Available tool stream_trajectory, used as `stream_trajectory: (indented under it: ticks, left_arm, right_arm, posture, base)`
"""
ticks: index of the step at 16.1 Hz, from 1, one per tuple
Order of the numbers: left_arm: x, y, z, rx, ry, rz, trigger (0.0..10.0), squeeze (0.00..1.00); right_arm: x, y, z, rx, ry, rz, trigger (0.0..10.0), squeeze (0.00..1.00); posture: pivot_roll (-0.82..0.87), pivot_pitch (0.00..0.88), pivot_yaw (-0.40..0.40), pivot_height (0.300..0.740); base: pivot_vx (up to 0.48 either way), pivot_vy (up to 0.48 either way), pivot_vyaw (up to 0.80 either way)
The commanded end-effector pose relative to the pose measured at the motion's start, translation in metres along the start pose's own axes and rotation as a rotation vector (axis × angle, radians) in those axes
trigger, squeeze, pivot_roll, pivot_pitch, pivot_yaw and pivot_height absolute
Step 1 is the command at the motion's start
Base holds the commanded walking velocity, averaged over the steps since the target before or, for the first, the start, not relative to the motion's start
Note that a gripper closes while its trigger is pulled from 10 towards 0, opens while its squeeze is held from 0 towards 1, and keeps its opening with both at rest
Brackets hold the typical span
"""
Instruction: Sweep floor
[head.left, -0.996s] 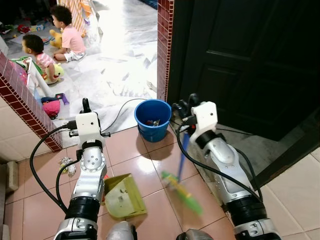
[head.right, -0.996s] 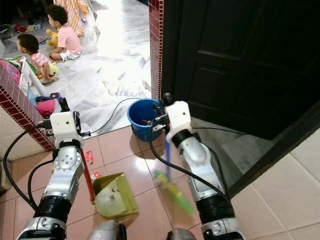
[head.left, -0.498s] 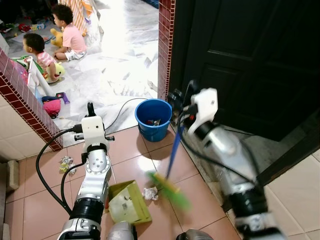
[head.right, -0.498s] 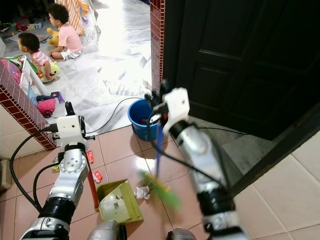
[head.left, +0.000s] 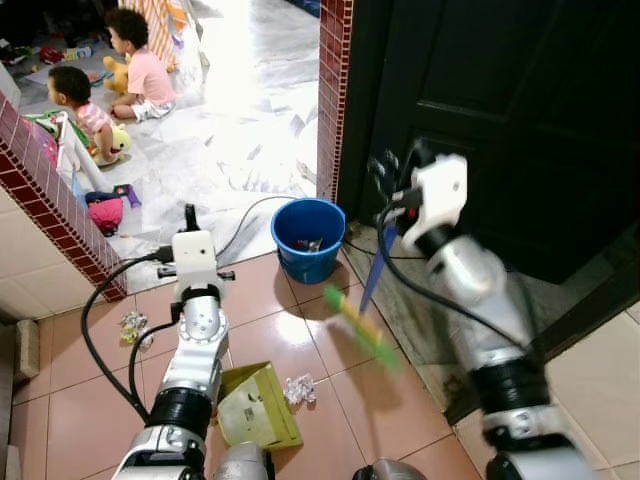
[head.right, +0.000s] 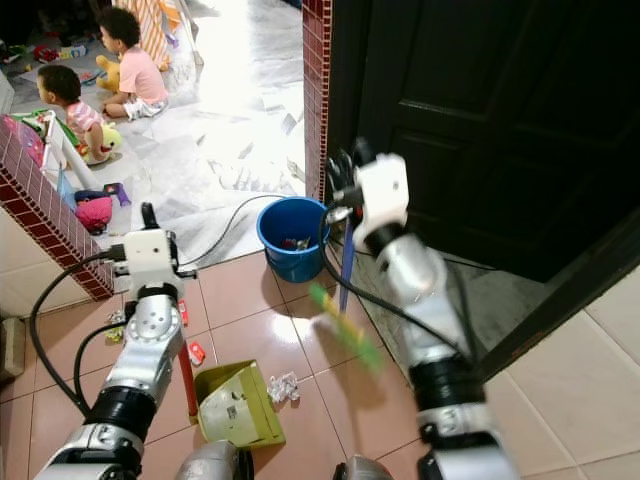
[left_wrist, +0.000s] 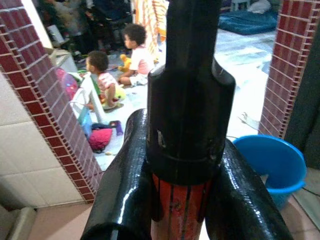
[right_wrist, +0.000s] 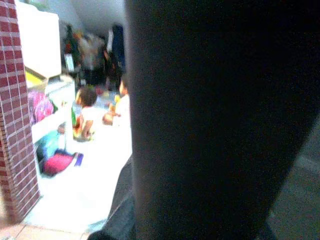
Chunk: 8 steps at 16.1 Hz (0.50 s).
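Yellow-green dustpan (head.left: 256, 408) rests on the tiles, its red handle (left_wrist: 180, 210) clamped between the left gripper (left_wrist: 186, 200) fingers. Crumpled wrapper (head.left: 299, 389) lies just beside the pan's mouth — not yet in. Broom (head.left: 362, 325) is raised off the floor, blurred, carried by the right gripper (head.left: 392, 180); finger state cannot be told. Bristles are best lowered beyond the wrapper, then drawn toward the pan. Blue bucket (head.left: 306, 238) beyond; two children (head.left: 110, 70) farther off.

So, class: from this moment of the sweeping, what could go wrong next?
1. The broom is lifted off the tiles in the right pincer; its next swing could hit the bucket.
2. The paper ball lies just outside the dustpan, so a loose stroke might scatter it.
3. A cable crosses the floor and could snag.
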<state>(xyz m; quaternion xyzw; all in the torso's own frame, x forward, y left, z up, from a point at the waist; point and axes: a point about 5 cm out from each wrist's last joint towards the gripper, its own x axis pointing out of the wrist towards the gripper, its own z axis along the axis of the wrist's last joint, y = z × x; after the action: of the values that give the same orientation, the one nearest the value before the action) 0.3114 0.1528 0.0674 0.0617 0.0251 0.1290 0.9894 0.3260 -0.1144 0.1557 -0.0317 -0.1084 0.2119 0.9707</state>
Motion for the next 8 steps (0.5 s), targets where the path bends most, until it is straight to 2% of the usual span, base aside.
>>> stream_trajectory:
  ticks: [1,2,3,6,7,8]
  left_arm:
    - [-0.002,-0.015,0.004,0.003,-0.024,-0.072,10.0,0.0]
    - [-0.006,-0.024,0.001,-0.007,-0.014,-0.107,10.0,0.0]
    - [-0.006,-0.025,0.0,-0.009,-0.011,-0.11,10.0,0.0]
    - [-0.009,-0.037,-0.002,-0.016,-0.004,-0.155,10.0,0.0]
    - [-0.009,-0.04,-0.001,-0.022,-0.006,-0.181,10.0,0.0]
    - [-0.008,-0.042,0.001,-0.028,-0.013,-0.199,10.0,0.0]
  right_arm:
    - [-0.001,0.002,-0.006,0.04,0.014,-0.026,10.0,0.0]
    - [-0.002,0.006,-0.013,0.079,0.039,-0.021,10.0,0.0]
    - [-0.002,0.007,-0.014,0.08,0.04,-0.02,10.0,0.0]
    - [-0.005,0.018,-0.031,0.161,0.108,0.014,10.0,0.0]
    - [-0.005,0.027,-0.033,0.229,0.129,0.072,10.0,0.0]
    - [-0.003,0.03,-0.029,0.274,0.119,0.097,10.0,0.0]
  posture:
    - [-0.04,0.005,0.024,0.74]
    - [-0.04,0.0,0.018,0.74]
    - [-0.04,0.0,0.018,0.74]
    - [-0.06,0.0,0.003,0.74]
    - [-0.06,0.0,0.004,0.74]
    - [-0.06,0.0,0.006,0.74]
  base:
    - [0.0,0.0,0.0]
    - [0.0,0.0,0.0]
    - [0.0,0.0,0.0]
    - [0.0,0.0,0.0]
    - [0.0,0.0,0.0]
    - [0.0,0.0,0.0]
